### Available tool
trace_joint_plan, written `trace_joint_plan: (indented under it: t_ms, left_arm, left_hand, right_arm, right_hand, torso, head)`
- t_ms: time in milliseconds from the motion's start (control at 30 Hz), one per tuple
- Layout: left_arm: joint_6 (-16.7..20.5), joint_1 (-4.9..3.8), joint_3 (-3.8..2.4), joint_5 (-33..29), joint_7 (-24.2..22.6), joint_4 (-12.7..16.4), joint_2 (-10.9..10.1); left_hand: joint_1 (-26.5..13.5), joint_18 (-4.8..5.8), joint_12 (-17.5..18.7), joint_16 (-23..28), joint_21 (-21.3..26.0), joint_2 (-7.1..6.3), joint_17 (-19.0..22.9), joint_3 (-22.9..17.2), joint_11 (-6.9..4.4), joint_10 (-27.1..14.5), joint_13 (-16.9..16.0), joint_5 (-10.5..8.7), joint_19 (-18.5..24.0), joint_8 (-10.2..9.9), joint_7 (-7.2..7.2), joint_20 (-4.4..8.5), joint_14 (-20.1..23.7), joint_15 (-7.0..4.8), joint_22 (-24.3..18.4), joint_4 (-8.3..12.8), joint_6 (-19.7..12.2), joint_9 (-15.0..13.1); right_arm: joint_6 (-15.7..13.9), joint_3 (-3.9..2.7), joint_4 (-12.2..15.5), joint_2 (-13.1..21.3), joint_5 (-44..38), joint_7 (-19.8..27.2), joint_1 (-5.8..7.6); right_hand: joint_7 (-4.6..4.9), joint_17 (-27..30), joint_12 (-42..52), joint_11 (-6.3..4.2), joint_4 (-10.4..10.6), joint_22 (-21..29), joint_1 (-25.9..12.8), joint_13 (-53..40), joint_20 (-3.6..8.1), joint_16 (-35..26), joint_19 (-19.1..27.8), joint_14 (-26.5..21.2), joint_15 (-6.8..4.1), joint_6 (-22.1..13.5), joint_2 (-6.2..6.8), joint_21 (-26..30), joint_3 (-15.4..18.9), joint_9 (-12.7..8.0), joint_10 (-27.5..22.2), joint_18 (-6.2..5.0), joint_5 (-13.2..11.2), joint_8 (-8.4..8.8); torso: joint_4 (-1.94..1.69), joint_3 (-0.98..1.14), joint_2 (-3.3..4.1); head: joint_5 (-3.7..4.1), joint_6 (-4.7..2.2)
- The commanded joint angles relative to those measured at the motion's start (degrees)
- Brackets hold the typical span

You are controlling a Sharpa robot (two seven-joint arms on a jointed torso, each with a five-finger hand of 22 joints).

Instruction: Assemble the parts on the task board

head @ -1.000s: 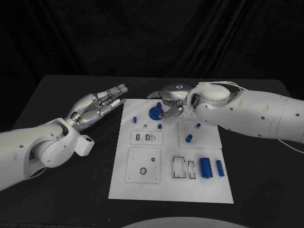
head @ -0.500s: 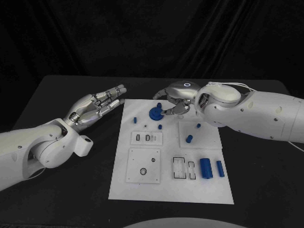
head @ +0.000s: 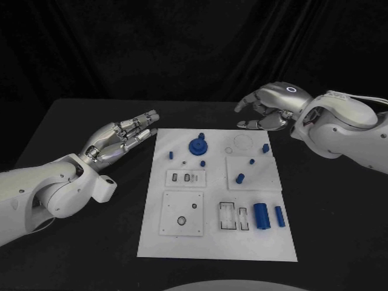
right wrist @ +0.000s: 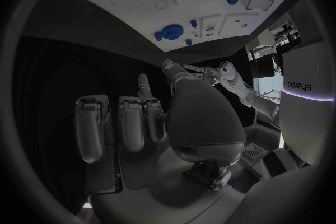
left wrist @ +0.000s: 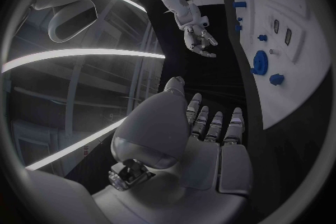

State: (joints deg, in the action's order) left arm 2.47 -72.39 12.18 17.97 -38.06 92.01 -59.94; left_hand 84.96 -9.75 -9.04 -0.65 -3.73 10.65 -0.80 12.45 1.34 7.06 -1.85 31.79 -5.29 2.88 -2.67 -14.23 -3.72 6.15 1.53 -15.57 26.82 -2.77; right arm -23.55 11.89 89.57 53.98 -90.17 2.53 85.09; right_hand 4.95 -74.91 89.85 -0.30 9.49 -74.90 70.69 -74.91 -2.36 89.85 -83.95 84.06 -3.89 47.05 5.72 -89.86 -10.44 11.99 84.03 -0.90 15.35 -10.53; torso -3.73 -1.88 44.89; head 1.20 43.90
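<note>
Right hand (head: pixel 265 109) hangs above the table beyond the task board's (head: pixel 216 242) far right corner, fingers curled on nothing, while the left hand (head: pixel 122 137) hovers flat and spread beside the board's left edge, blue parts (head: pixel 197 146) lying on it.

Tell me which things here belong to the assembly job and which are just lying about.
Job:
- white rectangular task board
- round blue gear-like part, standing on the board
- two blue cylinder parts near its right edge
- small blue pegs mid-board
- left robot hand, open, beside the board
- right robot hand, fingers curled, holding nothing, beyond the board's far edge

Just there:
- black table
- black curtain behind
</note>
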Motion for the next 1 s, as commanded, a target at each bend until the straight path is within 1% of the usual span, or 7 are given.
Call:
trace_joint_plan:
  t_ms: [33, 200, 367, 533, 600, 733, 1000]
  left_arm:
    - [-0.8, -0.11, -0.04, 0.3, -0.7, 0.1, 0.1]
    - [-0.9, -0.10, -0.04, 0.3, -0.7, 0.0, 0.1]
    - [-1.1, -0.09, -0.03, 0.3, -0.8, -0.2, 0.3]
    - [-1.3, -0.09, -0.03, 0.3, -0.8, -0.4, 0.4]
    - [-1.3, -0.08, -0.03, 0.3, -0.8, -0.5, 0.5]
    - [-1.4, -0.08, -0.03, 0.3, -0.8, -0.7, 0.6]
    - [-1.5, -0.08, -0.03, 0.3, -0.8, -0.8, 0.5]
  left_hand:
    - [0.4, -0.67, -0.2, -0.3, -0.3, 0.03, -0.1, -0.5, 0.42, -0.1, -0.1, 0.32, 0.1, 0.1, -0.25, -0.34, 0.1, 0.38, 0.1, 0.0, -0.2, -0.1]
    - [0.4, -0.67, -0.2, -0.3, -0.3, 0.03, -0.1, -0.5, 0.42, -0.1, -0.1, 0.32, 0.1, 0.1, -0.25, -0.34, 0.1, 0.38, 0.1, 0.0, -0.2, -0.1]
    - [0.5, -0.67, -0.2, -0.3, -0.3, 0.05, -0.1, -0.5, 0.42, -0.1, -0.1, 0.36, 0.1, 0.0, -0.25, -0.35, 0.1, 0.40, 0.1, 0.0, -0.3, 0.0]
    - [0.5, -0.67, -0.2, -0.3, -0.3, 0.05, -0.1, -0.5, 0.42, -0.1, -0.1, 0.36, 0.1, 0.0, -0.25, -0.35, 0.1, 0.40, 0.1, 0.0, -0.3, 0.0]
    - [0.5, -0.67, -0.2, -0.3, -0.3, 0.05, -0.1, -0.5, 0.42, -0.1, -0.1, 0.36, 0.1, 0.0, -0.25, -0.35, 0.1, 0.40, 0.1, 0.0, -0.3, 0.0]
    - [0.5, -0.67, -0.1, -0.3, -0.3, 0.07, -0.1, -0.5, 0.42, -0.1, 0.0, 0.37, 0.1, 0.0, -0.25, -0.37, 0.1, 0.43, 0.1, 0.1, -0.4, 0.0]
    - [0.5, -0.67, -0.1, -0.3, -0.3, 0.07, -0.1, -0.5, 0.42, -0.1, 0.0, 0.37, 0.1, 0.0, -0.25, -0.37, 0.1, 0.43, 0.1, 0.1, -0.4, 0.0]
  right_arm:
    - [-0.7, 0.00, 1.3, 2.4, 0.0, -3.8, -1.23]
    - [-0.9, 0.01, 1.6, 4.8, 0.1, -4.1, -3.42]
    - [-1.9, 0.02, 1.1, 5.9, 0.1, -3.6, -5.29]
    - [-1.9, 0.03, 0.7, 6.7, 0.1, -3.6, -6.34]
    - [-1.9, 0.03, 0.5, 6.8, 0.1, -3.5, -6.67]
    - [-2.1, 0.03, 0.0, 7.0, 0.1, -3.4, -7.39]
    - [-1.9, 0.04, -0.5, 7.1, 0.1, -3.4, -8.06]
  right_hand:
    - [-0.38, -15.1, 0.1, -0.23, 0.2, -15.1, 0.6, -15.1, -0.25, 0.2, -6.1, 5.9, -0.02, 0.2, 0.38, -0.1, -0.2, 0.1, 6.0, 0.90, -0.4, 0.40]
    - [-0.63, -15.1, 0.1, -0.48, 0.5, -15.1, 1.2, -15.1, -0.04, 0.2, -6.1, 5.9, -0.25, -0.2, 1.06, -0.1, 0.1, 0.2, 6.0, 0.90, -0.6, 0.92]
    - [-0.73, -15.1, 0.1, -0.59, 0.7, -15.1, 1.6, -15.1, 0.07, 0.2, -6.1, 5.9, -0.36, -0.4, 1.43, -0.1, 0.2, 0.2, 6.0, 0.90, -0.7, 1.20]
    - [-0.75, -15.1, 0.1, -0.65, 0.9, -15.1, 2.0, -15.1, 0.15, 0.2, -6.1, 5.9, -0.43, -0.6, 1.59, -0.1, 0.2, 0.2, 6.0, 0.90, -0.4, 1.41]
    - [-0.75, -15.1, 0.1, -0.65, 0.9, -15.1, 2.0, -15.1, 0.16, 0.2, -6.1, 5.9, -0.44, -0.6, 1.61, -0.1, 0.3, 0.2, 6.0, 0.90, -0.4, 1.43]
    - [-0.74, -15.1, 0.1, -0.65, 1.0, -15.1, 2.1, -15.1, 0.17, 0.2, -6.1, 5.9, -0.44, -0.7, 1.65, -0.1, 0.3, 0.3, 6.0, 0.90, -0.4, 1.47]
    - [-0.70, -15.1, 0.1, -0.64, 1.0, -15.1, 2.2, -15.1, 0.18, 0.2, -6.1, 5.9, -0.45, -0.6, 1.72, -0.1, 0.3, 0.3, 6.0, 0.90, -0.4, 1.49]
  torso:
    - [0.10, -0.07, -0.08]
    - [0.26, -0.03, -0.14]
    - [0.21, 0.05, -0.08]
    - [0.16, -0.01, -0.12]
    - [0.24, 0.05, -0.12]
    - [0.15, 0.03, -0.11]
    - [0.23, -0.04, -0.13]
  head:
    - [-0.04, -0.04]
    - [-0.22, -0.02]
    - [-0.18, -0.03]
    - [0.12, 0.09]
    - [0.22, 0.15]
    - [0.46, 0.14]
    - [0.23, 0.35]
